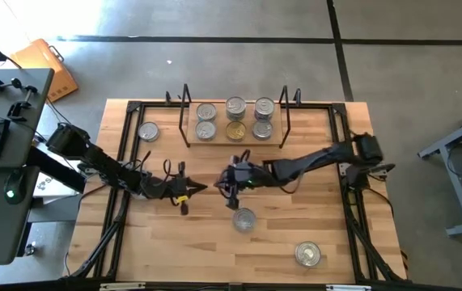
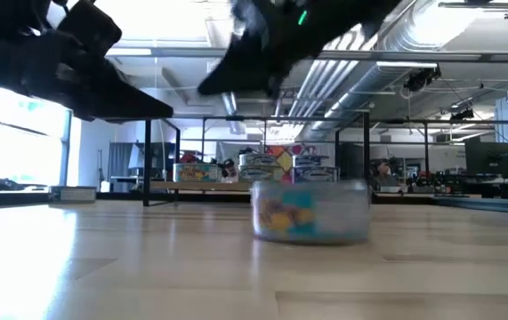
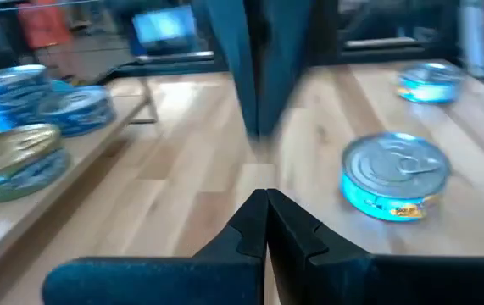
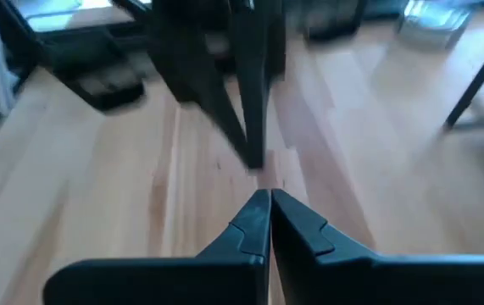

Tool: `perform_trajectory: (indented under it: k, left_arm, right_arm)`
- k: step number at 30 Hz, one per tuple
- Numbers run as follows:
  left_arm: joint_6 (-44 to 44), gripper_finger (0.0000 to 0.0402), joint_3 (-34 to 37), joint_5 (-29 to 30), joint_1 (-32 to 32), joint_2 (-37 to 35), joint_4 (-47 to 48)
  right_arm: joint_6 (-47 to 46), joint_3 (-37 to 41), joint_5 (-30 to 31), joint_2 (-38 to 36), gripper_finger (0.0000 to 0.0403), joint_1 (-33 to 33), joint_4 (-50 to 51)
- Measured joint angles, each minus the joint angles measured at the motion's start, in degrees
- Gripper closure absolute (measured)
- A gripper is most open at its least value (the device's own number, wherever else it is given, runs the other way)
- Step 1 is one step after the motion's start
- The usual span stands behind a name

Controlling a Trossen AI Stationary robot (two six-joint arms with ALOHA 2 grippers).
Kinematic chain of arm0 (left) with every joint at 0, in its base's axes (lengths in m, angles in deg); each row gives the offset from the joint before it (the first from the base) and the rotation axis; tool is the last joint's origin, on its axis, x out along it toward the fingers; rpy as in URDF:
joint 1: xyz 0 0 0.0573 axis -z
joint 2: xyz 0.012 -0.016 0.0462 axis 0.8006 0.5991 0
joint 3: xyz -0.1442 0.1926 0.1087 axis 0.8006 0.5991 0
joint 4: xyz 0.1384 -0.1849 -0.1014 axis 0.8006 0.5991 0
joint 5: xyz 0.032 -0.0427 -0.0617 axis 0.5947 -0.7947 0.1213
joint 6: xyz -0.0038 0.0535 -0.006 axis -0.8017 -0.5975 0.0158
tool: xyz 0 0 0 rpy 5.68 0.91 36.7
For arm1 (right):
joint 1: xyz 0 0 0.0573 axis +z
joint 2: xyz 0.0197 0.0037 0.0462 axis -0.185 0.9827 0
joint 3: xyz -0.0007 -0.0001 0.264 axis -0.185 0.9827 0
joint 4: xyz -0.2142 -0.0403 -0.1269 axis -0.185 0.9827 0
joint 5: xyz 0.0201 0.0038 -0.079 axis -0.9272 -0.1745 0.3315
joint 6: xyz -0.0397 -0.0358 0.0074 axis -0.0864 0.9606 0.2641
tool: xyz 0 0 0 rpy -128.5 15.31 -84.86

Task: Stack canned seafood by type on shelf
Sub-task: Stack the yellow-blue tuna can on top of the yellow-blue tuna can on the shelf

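Tins (image 1: 234,119) grouped on shelf (image 1: 235,142), four more loose on desk (image 1: 174,242); left pincer (image 1: 201,189) and right pincer (image 1: 222,184) both fully closed, empty, tip to tip mid-desk.

Open wood at my table's front, crowded at the back and centre.

I see the low light-wood shelf with black wire end frames (image 1: 235,142) filling the back middle, its board holding more than six short round silver- and gold-topped tins (image 1: 235,119). My two dark arms meet mid-table, closed left gripper (image 1: 201,190) and closed right gripper (image 1: 221,184) nearly touching, blocking passage there. A silver-topped tin (image 1: 243,219) sits just in front; another tin (image 1: 307,254) lies front right, one more tin (image 1: 148,131) left of the shelf.
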Motion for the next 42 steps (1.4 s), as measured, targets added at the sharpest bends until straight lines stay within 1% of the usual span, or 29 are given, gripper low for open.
perform_trajectory:
  k: [2,5,6,9,12,14,16,18,20,23,28,30,32,34,37,40,42]
  left_arm:
    - [-1.19,0.0402,0.00,-2.88,0.51,0.00,0.44]
    - [-4.20,0.0402,-0.09,-9.57,1.20,0.00,0.61]
    - [-5.28,0.0402,-0.45,-11.38,1.24,0.01,0.71]
    - [-8.91,0.0401,-3.95,-17.77,0.75,0.04,4.10]
    - [-13.01,0.0401,-10.46,-25.61,-1.24,0.31,14.84]
    - [-15.82,0.0401,-15.65,-29.84,-2.98,1.55,21.85]
    - [-18.79,0.0399,-20.48,-34.24,-4.69,4.08,26.79]
    - [-21.45,0.0393,-24.62,-38.86,-6.31,7.37,29.51]
    - [-22.94,0.0382,-28.79,-41.98,-7.80,11.16,31.45]
    - [-23.30,0.0367,-34.37,-42.15,-10.38,16.78,35.96]
    - [-23.30,0.0361,-41.79,-42.42,-14.03,25.60,39.61]
    - [-23.30,0.0365,-43.74,-44.10,-15.10,28.05,41.42]
    - [-23.47,0.0370,-45.81,-47.28,-15.91,30.34,41.93]
    - [-24.22,0.0378,-46.83,-50.05,-16.33,31.67,44.08]
    - [-26.36,0.0390,-48.64,-50.31,-16.35,32.57,47.32]
    - [-26.73,0.0399,-49.23,-48.41,-16.15,32.08,51.45]
    - [-26.43,0.0400,-49.16,-45.97,-16.13,31.28,54.34]
  right_arm:
    - [0.89,-0.05,3.99,-3.10,0.0399,2.22,3.58]
    - [0.63,0.06,10.03,-6.11,0.0399,6.53,12.47]
    - [0.12,0.09,10.96,-6.77,0.0399,8.11,14.84]
    - [-2.16,0.04,10.73,-8.66,0.0399,13.22,21.10]
    - [-7.79,0.04,8.03,-8.22,0.0399,18.05,27.61]
    - [-12.70,0.11,7.35,-7.37,0.0399,20.64,30.27]
    - [-17.07,0.09,7.49,-6.51,0.0399,22.67,32.12]
    - [-20.68,0.07,7.83,-4.96,0.0399,24.13,33.06]
    - [-22.44,0.09,8.28,-3.40,0.0399,24.90,33.58]
    - [-21.36,0.09,10.28,-1.61,0.0399,25.04,31.04]
    - [-16.80,0.05,10.17,-1.08,0.0399,23.91,27.74]
    - [-15.76,0.04,9.79,-1.08,0.0399,23.48,27.81]
    - [-15.70,0.04,9.75,-1.08,0.0399,23.23,27.84]
    - [-15.61,0.04,9.77,-1.08,0.0399,23.25,27.81]
    - [-15.57,0.07,9.78,-1.06,0.0399,23.40,28.01]
    - [-15.47,0.04,9.80,-1.08,0.0399,23.66,28.26]
    - [-15.11,0.04,9.87,-1.08,0.0399,23.67,28.18]
